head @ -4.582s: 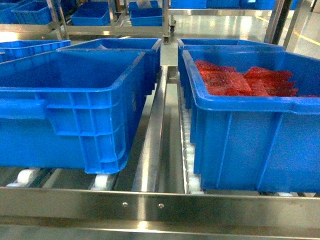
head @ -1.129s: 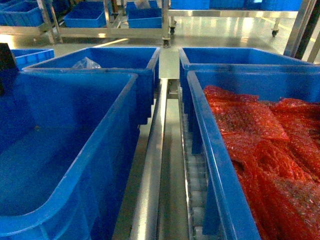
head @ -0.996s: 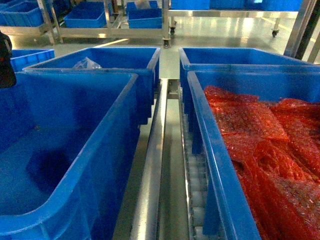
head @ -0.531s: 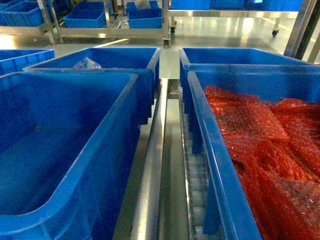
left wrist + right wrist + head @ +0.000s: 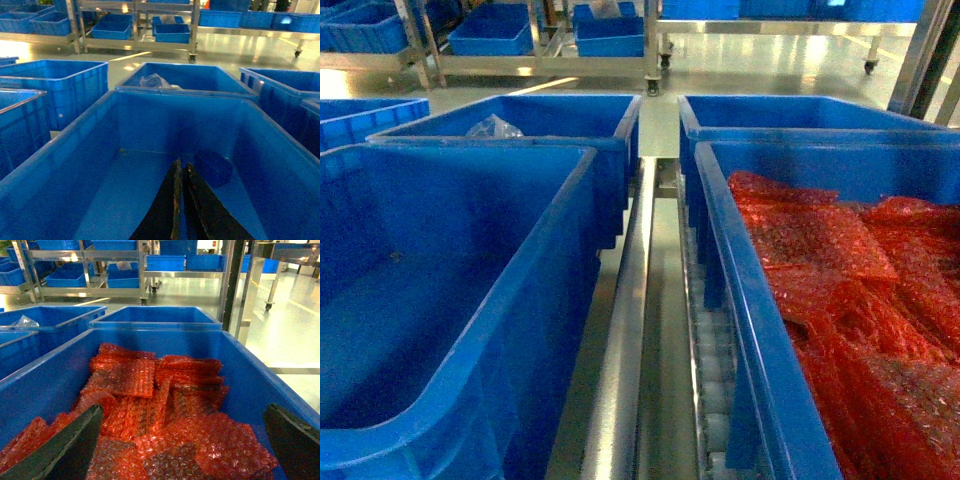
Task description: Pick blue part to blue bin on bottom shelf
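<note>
The left gripper (image 5: pixel 181 172) shows only in its own wrist view, its two dark fingers (image 5: pixel 162 215) pressed together with nothing between them, hanging over the floor of the near left bin (image 5: pixel 150 150); just beyond the tips, on that bin's floor near the far right corner, lies a small dark blue block, the blue part (image 5: pixel 213 167), apart from the fingers; in the head view this bin (image 5: pixel 450 300) fills the lower left and the part cannot be made out there.

The right gripper (image 5: pixel 182 440) has its jaws wide apart, one dark finger (image 5: pixel 65 450) at the lower left and the other at the lower right of its wrist view, holding nothing; it hangs over the near right bin (image 5: pixel 240 365), which is heaped with red bubble-wrap pouches (image 5: pixel 150 405); the head view shows the same bin (image 5: pixel 740 300) and pouches (image 5: pixel 850 300) on the right.

Behind each near bin stands another blue bin; the far left bin (image 5: pixel 520 115) holds a crumpled clear bag (image 5: pixel 492 127); the far right bin (image 5: pixel 790 110) shows only bare blue walls.

Between the two rows runs a steel divider (image 5: pixel 625 340) of the bottom shelf, with a white roller track (image 5: pixel 705 360) just beside it under the right bins' edge.

Further back, across a shiny floor (image 5: pixel 770 65), steel racks (image 5: pixel 535 45) carry more blue bins.
</note>
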Controlling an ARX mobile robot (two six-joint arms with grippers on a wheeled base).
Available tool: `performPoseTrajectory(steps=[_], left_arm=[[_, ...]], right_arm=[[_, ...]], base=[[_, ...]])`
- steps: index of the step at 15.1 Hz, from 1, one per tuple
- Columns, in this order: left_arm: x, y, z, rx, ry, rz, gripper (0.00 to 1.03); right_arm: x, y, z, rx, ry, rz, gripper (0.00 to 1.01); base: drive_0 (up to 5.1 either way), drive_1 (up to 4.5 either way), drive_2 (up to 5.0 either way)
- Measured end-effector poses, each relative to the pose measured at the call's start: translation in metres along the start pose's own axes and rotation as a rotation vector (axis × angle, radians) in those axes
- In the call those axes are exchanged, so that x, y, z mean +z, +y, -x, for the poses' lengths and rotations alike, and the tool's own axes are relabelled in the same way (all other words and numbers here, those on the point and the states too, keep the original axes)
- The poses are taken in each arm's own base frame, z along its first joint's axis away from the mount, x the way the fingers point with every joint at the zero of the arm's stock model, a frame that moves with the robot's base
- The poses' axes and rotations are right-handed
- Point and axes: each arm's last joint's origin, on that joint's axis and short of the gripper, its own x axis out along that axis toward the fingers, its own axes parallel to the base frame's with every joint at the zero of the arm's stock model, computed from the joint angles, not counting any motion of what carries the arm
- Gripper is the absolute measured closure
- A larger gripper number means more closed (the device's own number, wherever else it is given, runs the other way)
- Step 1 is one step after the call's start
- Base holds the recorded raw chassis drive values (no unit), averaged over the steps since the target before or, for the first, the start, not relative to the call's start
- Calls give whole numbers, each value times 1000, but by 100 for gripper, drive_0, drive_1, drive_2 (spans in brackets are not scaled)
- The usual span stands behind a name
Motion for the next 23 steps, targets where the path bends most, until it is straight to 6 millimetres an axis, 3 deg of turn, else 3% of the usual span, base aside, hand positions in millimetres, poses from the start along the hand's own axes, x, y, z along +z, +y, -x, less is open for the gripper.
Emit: performPoseTrajectory(steps=[4, 19, 21, 23], left_arm=[[-10, -1, 10, -20, 2, -1, 101], [-6, -1, 35, -22, -23, -1, 101], [-13, 0, 43, -24, 34, -2, 101], [-7, 0, 46, -18, -26, -3, 101]], right_arm=[[0, 0, 0, 0, 0, 0, 3], [0, 0, 0, 0, 0, 0, 3], [0, 0, 0, 0, 0, 0, 3], [0, 0, 0, 1, -3, 0, 3]], base=[[0, 0, 0], [0, 0, 0], [0, 0, 0], [0, 0, 0]])
